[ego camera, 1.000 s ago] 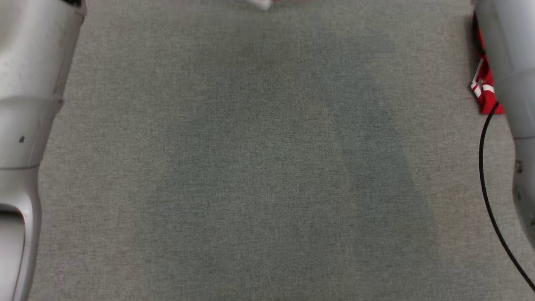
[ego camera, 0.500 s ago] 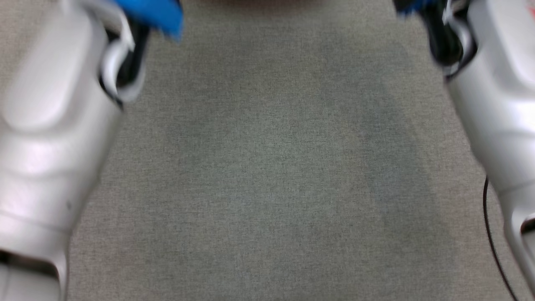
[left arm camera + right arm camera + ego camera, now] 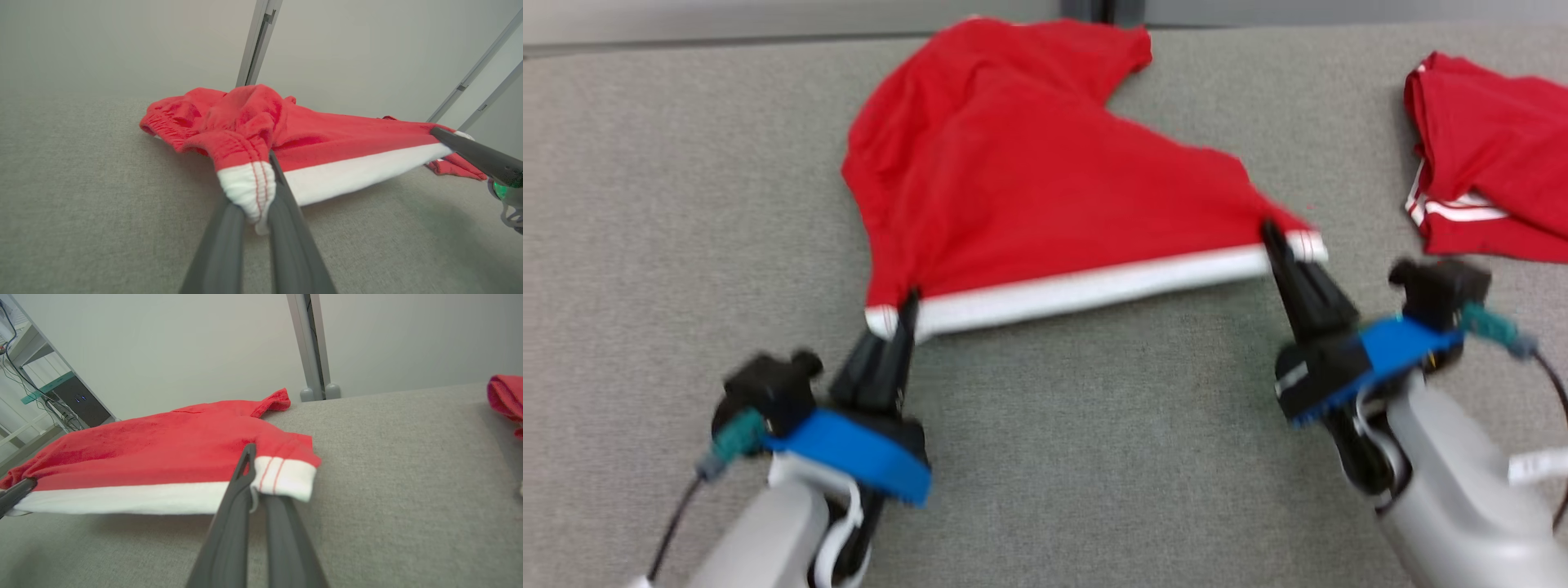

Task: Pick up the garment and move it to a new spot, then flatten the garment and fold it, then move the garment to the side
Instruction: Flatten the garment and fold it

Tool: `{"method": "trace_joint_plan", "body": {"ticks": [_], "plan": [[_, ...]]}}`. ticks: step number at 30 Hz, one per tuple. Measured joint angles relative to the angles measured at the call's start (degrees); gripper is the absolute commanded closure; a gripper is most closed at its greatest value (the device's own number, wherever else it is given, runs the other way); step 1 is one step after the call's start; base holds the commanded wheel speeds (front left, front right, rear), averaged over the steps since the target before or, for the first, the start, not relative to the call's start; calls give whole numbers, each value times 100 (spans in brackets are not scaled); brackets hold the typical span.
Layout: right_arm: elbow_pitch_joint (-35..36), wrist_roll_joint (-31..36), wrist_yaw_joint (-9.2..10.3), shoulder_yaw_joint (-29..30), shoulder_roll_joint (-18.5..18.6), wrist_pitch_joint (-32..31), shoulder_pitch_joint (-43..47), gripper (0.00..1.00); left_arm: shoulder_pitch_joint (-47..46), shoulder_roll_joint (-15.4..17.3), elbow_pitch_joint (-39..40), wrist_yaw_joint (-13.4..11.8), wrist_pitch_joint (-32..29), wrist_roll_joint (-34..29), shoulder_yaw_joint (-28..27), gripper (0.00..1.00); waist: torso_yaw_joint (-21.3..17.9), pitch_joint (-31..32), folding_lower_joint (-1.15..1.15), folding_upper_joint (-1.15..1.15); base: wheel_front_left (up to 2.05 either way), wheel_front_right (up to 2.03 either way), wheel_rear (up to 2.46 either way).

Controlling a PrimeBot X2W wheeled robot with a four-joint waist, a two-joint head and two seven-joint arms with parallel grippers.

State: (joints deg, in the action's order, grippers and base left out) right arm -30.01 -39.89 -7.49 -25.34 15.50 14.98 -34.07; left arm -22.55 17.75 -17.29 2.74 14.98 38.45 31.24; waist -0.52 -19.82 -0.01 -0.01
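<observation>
The garment (image 3: 1045, 180) is red with a white band along its near hem and is stretched over the grey cloth-covered table (image 3: 1094, 457). My left gripper (image 3: 905, 314) is shut on the hem's left corner, and my right gripper (image 3: 1272, 237) is shut on the right corner. In the left wrist view the left gripper (image 3: 261, 192) pinches the bunched white corner of the garment (image 3: 327, 143), which hangs taut above the table. In the right wrist view the right gripper (image 3: 255, 473) clamps the white band of the garment (image 3: 163, 449).
A second red garment (image 3: 1494, 155) with white stripes lies folded at the far right. A grey metal post (image 3: 1103, 10) stands behind the table's back edge. A shelf with equipment (image 3: 61, 396) stands off to one side.
The head camera has swung upward: earlier it showed bare grey table between two pale forearms, now the garment and both grippers shut on its hem are in the picture.
</observation>
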Motion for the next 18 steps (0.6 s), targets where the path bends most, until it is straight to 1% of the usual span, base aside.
{"method": "trace_joint_plan", "body": {"ticks": [5, 9, 14, 18], "plan": [[513, -91, -2, 211, 130, -1, 1219, 100, 910, -26, 411, -116, 0, -221, -29, 100, 108, 329, 0, 0, 0, 0, 0], [853, -14, -8, 459, 159, -1, 2095, 100, 1587, -73, 697, -145, -1, -225, -75, 100, 149, 575, 0, 0, 0, 0, 0], [1351, 43, -9, 880, 46, -92, 3057, 100, 2174, -79, 973, -174, -2, -256, -11, 100, 188, 747, 0, -1, 0, 0, 0], [1711, 209, -9, 1189, -140, -241, 3328, 100, 2265, -64, 1125, -193, -1, -265, -68, 100, 185, 787, 1, -1, 0, 0, 0]]}}
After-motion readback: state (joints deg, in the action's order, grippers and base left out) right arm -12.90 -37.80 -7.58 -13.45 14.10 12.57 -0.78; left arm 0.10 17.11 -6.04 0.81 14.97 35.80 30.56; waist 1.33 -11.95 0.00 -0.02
